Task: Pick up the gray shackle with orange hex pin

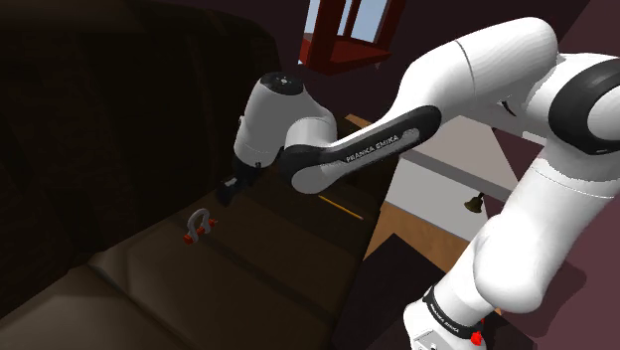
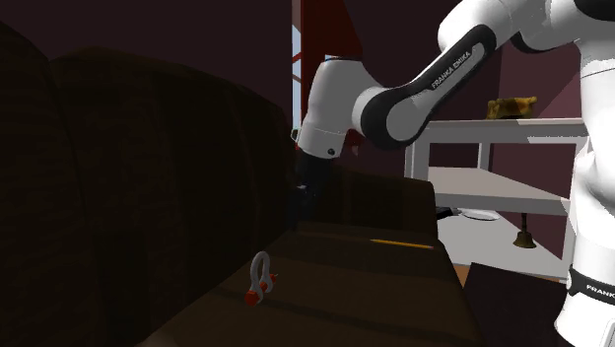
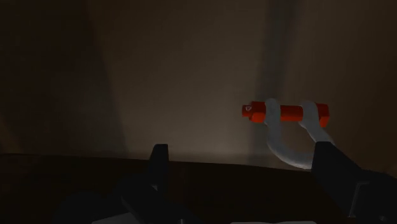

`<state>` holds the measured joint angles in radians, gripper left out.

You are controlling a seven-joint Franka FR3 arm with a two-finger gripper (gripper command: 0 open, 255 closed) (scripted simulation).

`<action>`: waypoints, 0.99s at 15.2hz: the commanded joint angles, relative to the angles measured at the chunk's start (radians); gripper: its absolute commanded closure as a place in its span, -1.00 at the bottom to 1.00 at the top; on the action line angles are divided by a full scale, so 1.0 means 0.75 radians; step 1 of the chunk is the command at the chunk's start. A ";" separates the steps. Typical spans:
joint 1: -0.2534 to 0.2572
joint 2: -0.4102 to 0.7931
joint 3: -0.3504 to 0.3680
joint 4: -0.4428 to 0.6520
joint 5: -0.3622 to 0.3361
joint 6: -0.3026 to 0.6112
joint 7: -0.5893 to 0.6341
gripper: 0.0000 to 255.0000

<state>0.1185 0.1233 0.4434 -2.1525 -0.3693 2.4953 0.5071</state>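
Tool (image 3: pixel 242 151): black, fingers spread wide, holding nothing. Shackle (image 3: pixel 286 114): grey bow, orange-red pin, upright on the dark sofa seat (image 1: pixel 268 259), below the tool (image 1: pixel 229 191), off toward one finger, clear of both.

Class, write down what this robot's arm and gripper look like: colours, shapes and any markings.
The arm has smooth, rounded white shells with dark grey to black joint sections. White lettering reading FRANKA EMIKA runs along one dark section, and a black band with a small red spot rings the base. The gripper is all black, with two flat, blocky fingers.
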 commanded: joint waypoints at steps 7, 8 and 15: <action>0.187 0.369 -0.055 0.344 -0.323 0.016 0.244 -1.00; 0.192 0.379 -0.062 0.342 -0.334 0.028 0.255 -1.00; 0.224 0.453 -0.109 0.332 -0.414 0.101 0.327 -1.00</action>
<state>0.2808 0.4543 0.3671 -1.9043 -0.6701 2.5642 0.7423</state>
